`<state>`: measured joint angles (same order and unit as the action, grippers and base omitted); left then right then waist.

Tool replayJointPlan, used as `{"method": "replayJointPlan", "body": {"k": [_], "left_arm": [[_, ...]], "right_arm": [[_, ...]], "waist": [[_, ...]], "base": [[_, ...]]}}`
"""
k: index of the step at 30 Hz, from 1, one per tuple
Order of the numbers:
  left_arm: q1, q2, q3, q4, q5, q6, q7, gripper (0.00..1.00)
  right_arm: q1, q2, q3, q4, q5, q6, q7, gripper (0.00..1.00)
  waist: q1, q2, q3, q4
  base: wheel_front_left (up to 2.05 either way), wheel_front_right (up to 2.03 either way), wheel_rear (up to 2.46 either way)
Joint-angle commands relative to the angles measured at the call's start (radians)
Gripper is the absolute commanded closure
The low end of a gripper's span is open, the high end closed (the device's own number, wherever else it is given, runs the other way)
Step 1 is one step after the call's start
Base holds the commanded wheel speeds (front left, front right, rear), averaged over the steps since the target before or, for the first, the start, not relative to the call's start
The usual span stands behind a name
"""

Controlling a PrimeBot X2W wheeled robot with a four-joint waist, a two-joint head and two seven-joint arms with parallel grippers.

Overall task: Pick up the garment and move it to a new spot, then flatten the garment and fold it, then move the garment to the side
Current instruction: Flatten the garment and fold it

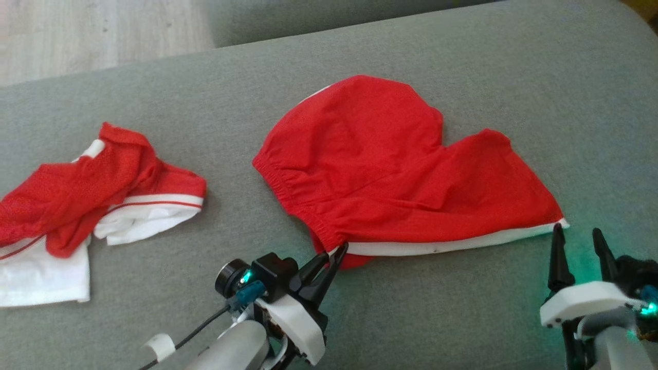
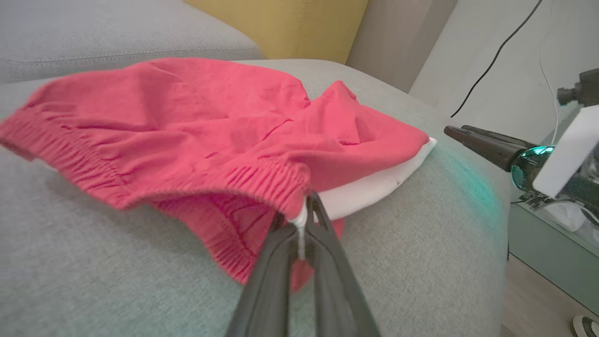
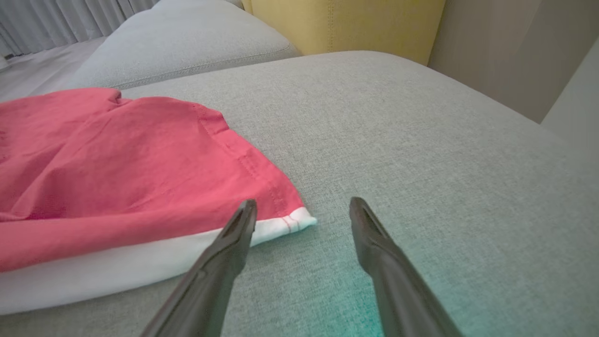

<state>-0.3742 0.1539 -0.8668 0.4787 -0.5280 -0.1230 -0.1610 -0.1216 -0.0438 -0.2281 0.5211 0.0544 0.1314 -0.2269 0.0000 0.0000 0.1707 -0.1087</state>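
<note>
**Left gripper [image 1: 336, 251] pinches the red shorts [image 1: 390, 164] at the waistband corner; no fold made yet.**
The shorts lie spread and mostly flat in the middle of the grey sofa cushion [image 1: 462, 318]. The right gripper [image 1: 578, 234] stands wide apart just beside the hem corner, holding nothing. Flattening looks close to done, while folding and moving aside remain. A crumpled red-and-white garment [image 1: 77, 195] lies well to the left.
</note>
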Motion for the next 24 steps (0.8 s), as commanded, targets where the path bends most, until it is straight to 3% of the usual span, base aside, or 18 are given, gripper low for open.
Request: {"method": "replayJointPlan", "body": {"k": [1,16,17,18,19,24], "left_arm": [[-0.026,0.014,0.033,-0.029,-0.002,0.003,-0.014,1.0],[-0.042,0.006,0.002,-0.038,0.011,0.006,-0.018,1.0],[-0.043,0.006,0.001,-0.038,0.012,0.006,-0.018,1.0],[-0.045,0.007,0.0,-0.037,0.012,0.007,-0.017,1.0],[-0.045,0.009,-0.001,-0.037,0.013,0.008,-0.017,1.0],[-0.045,0.021,-0.003,-0.037,0.013,0.014,-0.012,1.0]], "right_arm": [[-0.053,-0.006,0.009,-0.005,0.005,-0.001,0.005,0.0],[-0.174,-0.006,-0.048,0.246,-0.076,-0.001,0.074,0.0],[-0.178,-0.006,-0.047,0.258,-0.078,-0.001,0.074,0.25],[-0.183,-0.006,-0.043,0.268,-0.075,-0.001,0.072,0.69],[-0.187,-0.006,-0.038,0.278,-0.072,-0.001,0.069,1.0],[-0.203,-0.006,-0.016,0.293,-0.056,-0.001,0.043,1.0]], "waist": [[0.0,0.0,-0.006,0.011],[0.0,0.0,-0.004,0.044],[0.0,0.0,-0.004,0.045],[0.0,0.0,-0.004,0.045],[0.0,0.0,-0.005,0.045],[0.0,0.0,-0.018,0.039]], "base": [[0.0,0.0,0.0],[0.0,0.0,0.0],[0.0,0.0,0.0],[0.0,0.0,0.0],[0.0,0.0,0.0],[0.0,0.0,0.0]]}}
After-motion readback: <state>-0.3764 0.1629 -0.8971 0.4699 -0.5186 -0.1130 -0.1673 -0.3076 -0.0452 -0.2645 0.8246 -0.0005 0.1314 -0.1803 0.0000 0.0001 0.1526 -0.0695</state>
